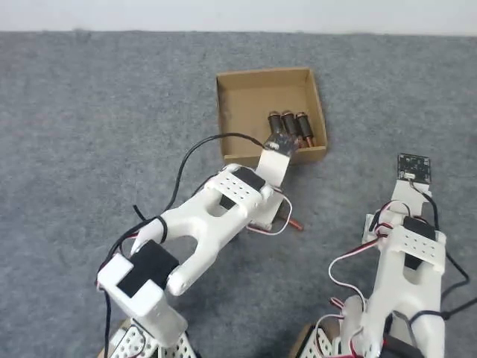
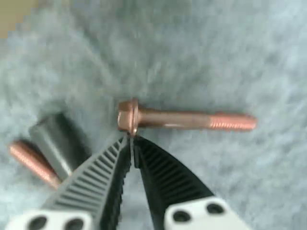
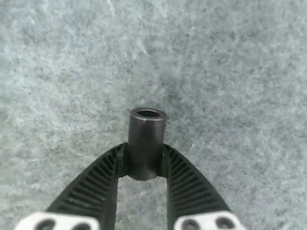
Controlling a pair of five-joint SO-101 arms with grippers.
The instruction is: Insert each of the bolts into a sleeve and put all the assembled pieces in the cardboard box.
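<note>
A copper bolt point(image 2: 187, 120) lies flat on the grey carpet; its threaded tip point(image 1: 297, 224) pokes out from under the left arm. My left gripper point(image 2: 130, 140) is shut, its fingertips meeting right against the bolt's hex head. Close beside them lies a dark sleeve point(image 2: 56, 143) with a copper bolt alongside it. My right gripper point(image 3: 144, 160) is shut on a dark sleeve point(image 3: 146, 139), held above the carpet with its open bore facing away. The cardboard box point(image 1: 224, 104) holds three assembled pieces point(image 1: 291, 125).
The left arm point(image 1: 216, 216) stretches across the middle of the table, just in front of the box. The right arm point(image 1: 406, 253) stands at the right. Grey carpet point(image 1: 89, 134) covers the table, with free room to the left and behind the box.
</note>
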